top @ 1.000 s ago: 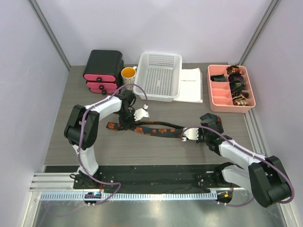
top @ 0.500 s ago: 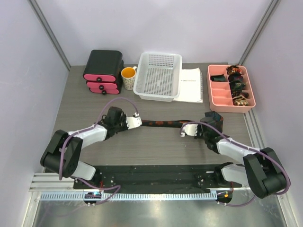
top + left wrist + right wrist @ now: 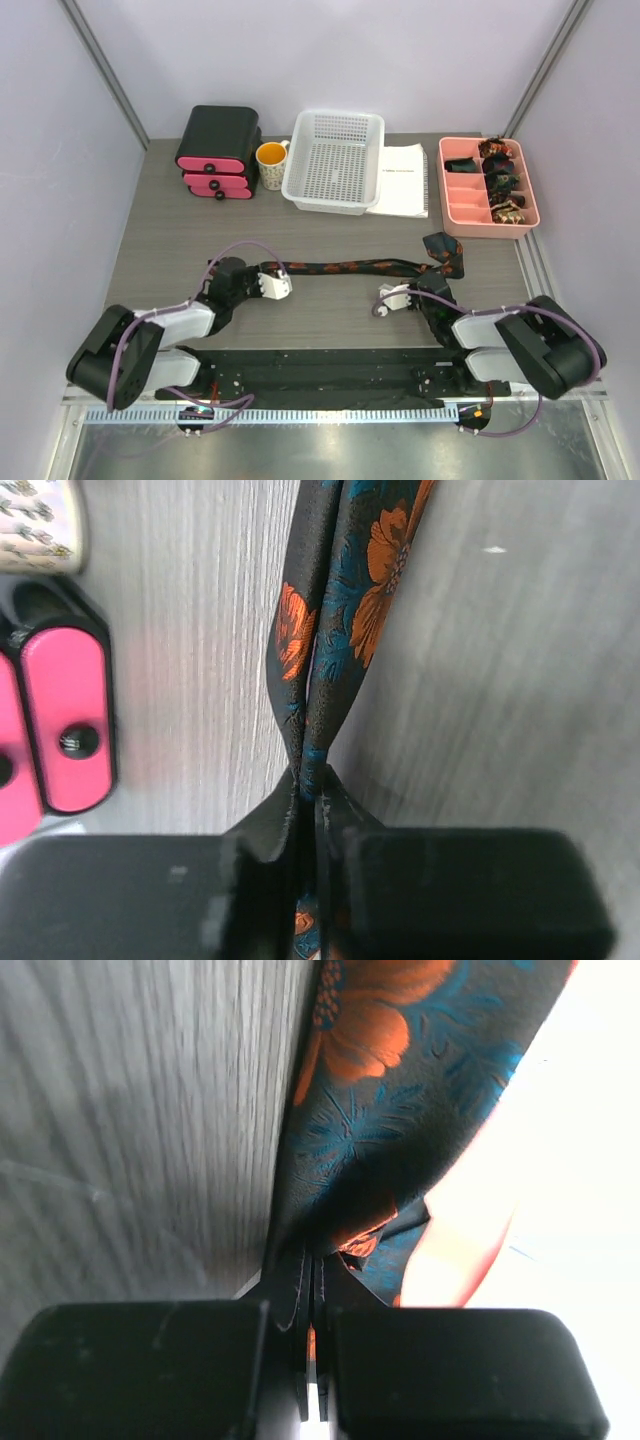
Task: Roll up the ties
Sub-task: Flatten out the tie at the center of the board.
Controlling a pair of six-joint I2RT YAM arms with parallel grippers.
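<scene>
A dark tie [image 3: 350, 267] with orange flowers lies stretched across the table between my two grippers. My left gripper [image 3: 281, 279] is shut on its left end; in the left wrist view the fabric [image 3: 330, 650] runs folded up out of the jaws. My right gripper [image 3: 432, 275] is shut on the wide right end [image 3: 445, 252], which bunches near the pink tray. In the right wrist view the tie [image 3: 390, 1110] crosses the middle of the frame above the shut jaws. Several rolled ties [image 3: 500, 180] sit in the pink tray's right compartments.
A pink divided tray [image 3: 462, 195] stands at the back right. A white basket [image 3: 335, 160], a white booklet [image 3: 405, 180], an orange-filled mug [image 3: 271, 163] and a black and pink drawer box [image 3: 217, 150] line the back. The drawer box also shows in the left wrist view [image 3: 55, 720].
Both arms have shifted slightly to the left. The tie has moved with them and is drawn out straighter, its left end now further left.
</scene>
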